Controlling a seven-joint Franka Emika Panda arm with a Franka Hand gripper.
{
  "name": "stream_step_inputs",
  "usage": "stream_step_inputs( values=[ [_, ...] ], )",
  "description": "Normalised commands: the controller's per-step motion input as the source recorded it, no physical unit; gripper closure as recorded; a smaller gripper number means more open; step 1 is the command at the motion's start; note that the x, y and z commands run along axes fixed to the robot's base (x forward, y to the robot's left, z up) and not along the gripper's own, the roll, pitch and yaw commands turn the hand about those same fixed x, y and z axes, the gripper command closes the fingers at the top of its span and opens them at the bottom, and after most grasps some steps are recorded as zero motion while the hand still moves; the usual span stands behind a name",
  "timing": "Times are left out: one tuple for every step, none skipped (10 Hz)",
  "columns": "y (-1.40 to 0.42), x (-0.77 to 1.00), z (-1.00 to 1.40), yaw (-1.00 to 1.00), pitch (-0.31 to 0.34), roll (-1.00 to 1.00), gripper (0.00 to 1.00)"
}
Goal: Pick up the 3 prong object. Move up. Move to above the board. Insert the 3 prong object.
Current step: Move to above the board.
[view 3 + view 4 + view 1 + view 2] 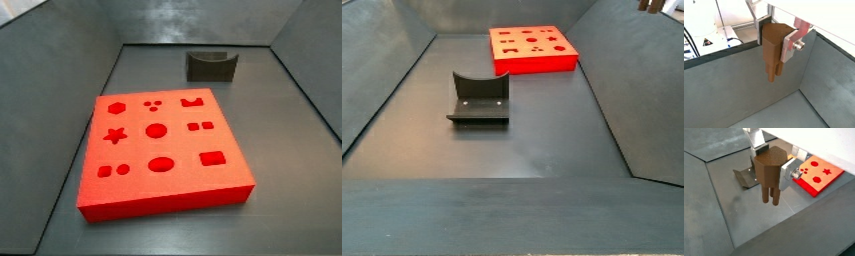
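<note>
My gripper [771, 172] is shut on the 3 prong object [767, 175], a brown wooden piece with its prongs pointing down. I hold it in the air well above the grey floor. It also shows in a wrist view [772, 50], clamped between the silver fingers [789, 47]. The board [821, 175], red with shaped cut-outs, lies on the floor beyond and to one side of the held piece. The board shows in both side views [160, 150] [532, 48]. Only the brown prong tips of the held piece show in a side view.
The fixture [745, 178], a dark L-shaped bracket, stands on the floor beside the held piece, apart from the board; it shows in both side views [211, 66] [478, 100]. Sloped grey walls [376, 90] enclose the floor.
</note>
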Motion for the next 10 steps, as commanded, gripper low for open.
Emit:
stream_step_inputs(
  values=[
    [-0.01, -0.79, 0.03, 0.03, 0.064, 0.01, 1.00],
    [-0.01, -0.79, 0.03, 0.03, 0.064, 0.01, 1.00],
    [-0.01, -0.79, 0.03, 0.03, 0.064, 0.01, 1.00],
    [-0.01, -0.79, 0.03, 0.03, 0.064, 0.01, 1.00],
    [-0.01, -0.79, 0.03, 0.03, 0.064, 0.01, 1.00],
    [-0.01, -0.79, 0.03, 0.03, 0.064, 0.01, 1.00],
    [-0.01, -0.79, 0.03, 0.03, 0.064, 0.01, 1.00],
    [-0.01, -0.79, 0.03, 0.03, 0.064, 0.01, 1.00],
    [-0.01, -0.79, 0.03, 0.03, 0.064, 0.01, 1.00],
    [0.00, -0.79, 0.03, 0.03, 0.064, 0.01, 1.00]
  ],
)
